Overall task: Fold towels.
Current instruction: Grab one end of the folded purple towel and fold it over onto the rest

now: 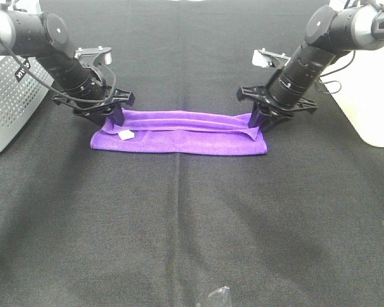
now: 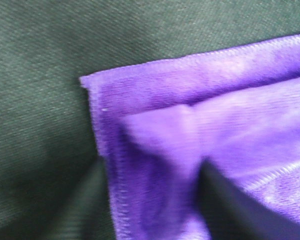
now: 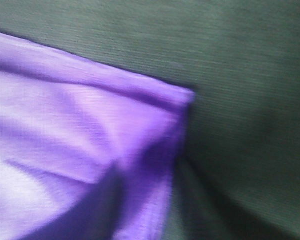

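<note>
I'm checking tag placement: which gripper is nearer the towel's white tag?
Left. The left gripper sits just behind the white tag; the right gripper is at the opposite end of the towel.

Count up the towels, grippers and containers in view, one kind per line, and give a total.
Towels: 1, the purple towel
Grippers: 2, the left gripper and the right gripper
Containers: 2, the grey perforated basket and the white bin
Total: 5

Purple towel blurred in right wrist view, grey basket cut by edge, white container likewise
</note>
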Motion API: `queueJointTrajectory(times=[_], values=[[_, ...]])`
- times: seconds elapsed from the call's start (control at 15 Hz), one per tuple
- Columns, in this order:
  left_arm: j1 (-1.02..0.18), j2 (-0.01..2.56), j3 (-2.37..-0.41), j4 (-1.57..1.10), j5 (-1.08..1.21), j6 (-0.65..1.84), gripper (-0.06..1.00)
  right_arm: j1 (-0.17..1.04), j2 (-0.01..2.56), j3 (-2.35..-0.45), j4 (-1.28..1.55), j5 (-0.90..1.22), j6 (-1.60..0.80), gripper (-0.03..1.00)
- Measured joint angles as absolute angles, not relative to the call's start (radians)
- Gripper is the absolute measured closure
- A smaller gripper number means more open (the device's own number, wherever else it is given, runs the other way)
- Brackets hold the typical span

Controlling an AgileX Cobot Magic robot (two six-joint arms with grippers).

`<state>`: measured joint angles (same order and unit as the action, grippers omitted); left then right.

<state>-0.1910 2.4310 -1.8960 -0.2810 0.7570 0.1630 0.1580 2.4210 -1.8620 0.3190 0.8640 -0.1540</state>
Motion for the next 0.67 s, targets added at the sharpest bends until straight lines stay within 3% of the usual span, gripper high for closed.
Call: queueJointTrajectory(times=[0.07,0.2,0.27,0.67], values=[[-0.191,2.431,-1.896,-0.281,0.757,0.163,0.37,0.158,2.421,-1.862,0.319,0.864,-0.154,0.52],[-0.189,2.432,-1.928,-0.276,0.811,0.149,0.22,0.158,2.412,-1.868,0.293,0.865,-0.139,0.37],[-0.188,2.432,-1.968,-0.275,0.858,0.148,0.19,0.158,2.404,-1.876,0.283,0.874,-0.139,0.34],[-0.184,2.432,-2.248,-0.195,1.195,0.14,0.18,0.157,2.307,-2.031,0.328,1.163,-0.14,0.32]])
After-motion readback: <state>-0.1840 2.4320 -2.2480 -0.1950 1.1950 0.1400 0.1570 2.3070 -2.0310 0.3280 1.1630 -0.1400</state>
